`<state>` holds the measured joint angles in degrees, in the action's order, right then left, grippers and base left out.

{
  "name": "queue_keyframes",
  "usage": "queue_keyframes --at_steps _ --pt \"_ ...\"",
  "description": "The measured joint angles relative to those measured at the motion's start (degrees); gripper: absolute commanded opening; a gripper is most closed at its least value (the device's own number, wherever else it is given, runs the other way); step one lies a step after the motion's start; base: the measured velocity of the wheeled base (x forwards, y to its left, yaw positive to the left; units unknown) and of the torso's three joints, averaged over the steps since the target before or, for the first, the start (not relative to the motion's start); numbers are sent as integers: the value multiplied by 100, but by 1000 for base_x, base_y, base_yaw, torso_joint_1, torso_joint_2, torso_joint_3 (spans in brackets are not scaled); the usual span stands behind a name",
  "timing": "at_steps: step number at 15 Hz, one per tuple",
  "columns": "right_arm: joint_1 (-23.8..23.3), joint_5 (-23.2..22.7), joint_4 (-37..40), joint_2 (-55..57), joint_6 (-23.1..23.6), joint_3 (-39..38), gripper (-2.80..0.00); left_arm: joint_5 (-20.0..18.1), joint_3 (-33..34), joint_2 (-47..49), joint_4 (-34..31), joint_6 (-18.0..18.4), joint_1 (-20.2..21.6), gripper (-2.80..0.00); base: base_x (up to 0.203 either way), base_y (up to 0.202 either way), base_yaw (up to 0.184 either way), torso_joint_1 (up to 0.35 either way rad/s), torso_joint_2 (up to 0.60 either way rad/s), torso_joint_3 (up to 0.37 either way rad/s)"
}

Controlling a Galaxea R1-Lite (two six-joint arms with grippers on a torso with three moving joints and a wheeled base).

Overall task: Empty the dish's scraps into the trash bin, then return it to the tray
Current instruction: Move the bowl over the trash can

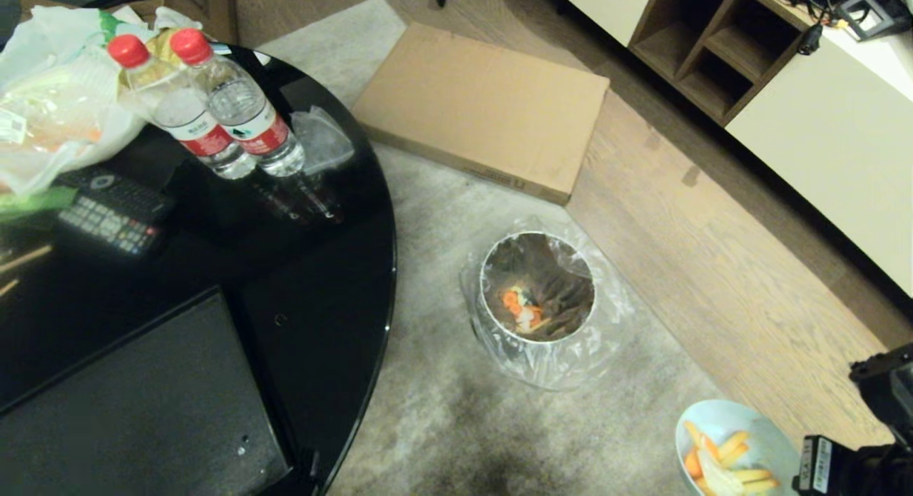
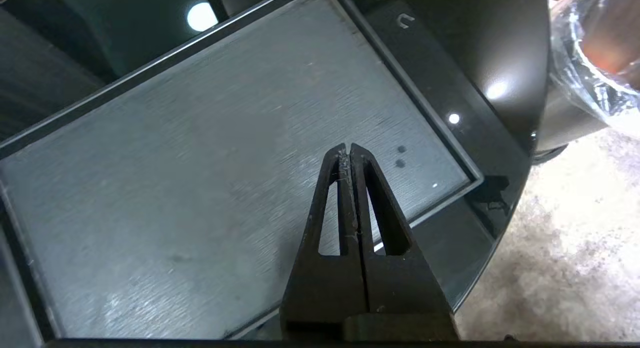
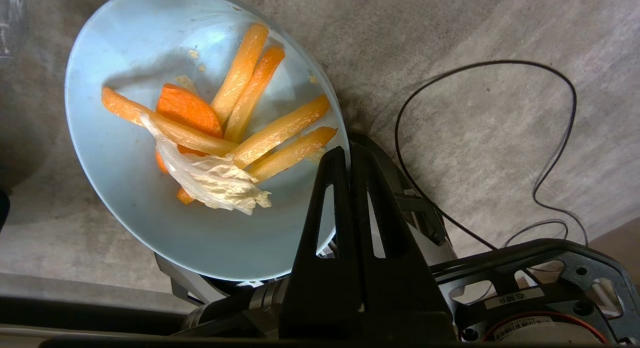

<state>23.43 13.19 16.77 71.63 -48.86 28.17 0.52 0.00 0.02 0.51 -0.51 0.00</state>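
Right, my right gripper [image 3: 345, 155] pinched the dish [image 3: 150, 213] rim, scraps [image 3: 225, 132] inside, near the trash bin [image 1: 536, 285]. Left gripper [image 2: 348, 150] hung closed and empty over the tray [image 2: 200, 162].

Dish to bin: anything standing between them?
Nothing visible. The right gripper holds the dish by its rim above bare carpet, and the bin stands open-topped beyond it, with some scraps already inside.

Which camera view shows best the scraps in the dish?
The right wrist view: the scraps lie close and whole in the dish. The head view shows them small at its lower edge. The left wrist view shows none.
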Motion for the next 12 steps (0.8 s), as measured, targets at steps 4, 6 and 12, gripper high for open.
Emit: queue_keyframes --at_steps 4,6,12 --pt "-9 31 11 37 -6 22 -280 -3 0 0 0 0 0 -280 0 0 0 0 0 0" --pt "-7 160 1 61 -12 43 -280 -3 0 0 0 0 0 -280 0 0 0 0 0 0" --pt "-32 221 34 305 126 565 -280 -1 0 0 0 2 0 -280 0 0 0 0 0 0"
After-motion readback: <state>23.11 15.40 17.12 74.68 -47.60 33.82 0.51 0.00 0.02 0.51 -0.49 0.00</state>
